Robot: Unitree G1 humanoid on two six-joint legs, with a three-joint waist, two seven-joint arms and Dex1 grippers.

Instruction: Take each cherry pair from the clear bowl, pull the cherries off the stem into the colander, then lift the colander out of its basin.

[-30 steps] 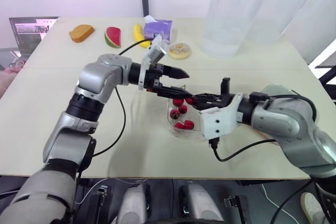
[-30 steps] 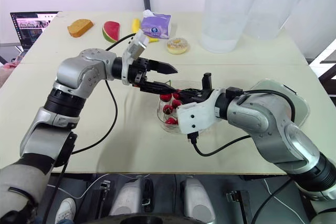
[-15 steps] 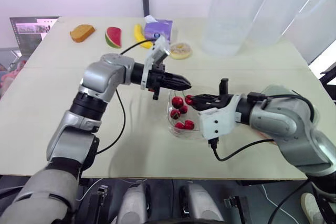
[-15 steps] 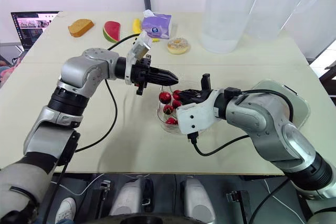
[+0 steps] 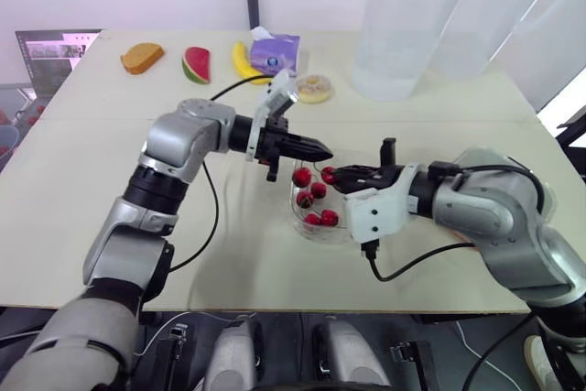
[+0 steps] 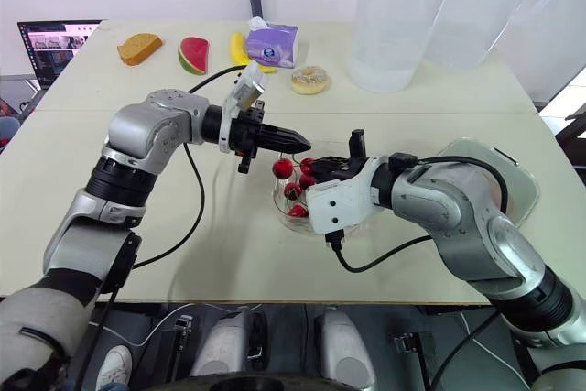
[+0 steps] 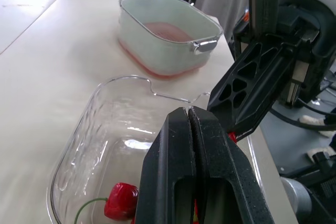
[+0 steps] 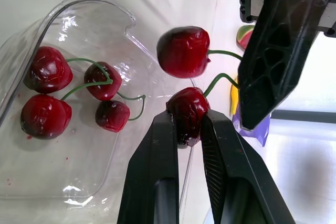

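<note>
Left fingers (image 5: 316, 147): a second ago they stood spread above the clear bowl (image 5: 341, 231). Now they are pressed together, and the green stem (image 8: 223, 53) of a cherry pair (image 8: 184, 77) runs in between them.
Right fingers (image 5: 350, 174): much where they were a second ago, beside the bowl's rim and pinching the pinched cherry (image 8: 187, 109), the lower of that pair.
Free cherry (image 8: 182, 51): hangs loose from its own stem, just beside the pinched one and touching neither set of fingers.
Cherry pair: up out of the bowl and strung between my two hands above its rim.
Left in the bowl: four cherries (image 8: 71, 90) on the bottom, two stemmed pairs by the look of it.
Colander (image 7: 167, 31): pink, seated in its pale basin (image 7: 157, 56) on the bench (image 5: 229, 254), beyond the bowl on my right side and well apart from the pair.
What this means: both ends are now gripped, so I judge the pull-apart is ready to start.
Concern: the pair hangs over the bowl, not the colander. A cherry torn free here would likely fall back among the others, so the pair should travel to the colander first.
Still to do: this pair, the two below, then lifting the colander out.
</note>
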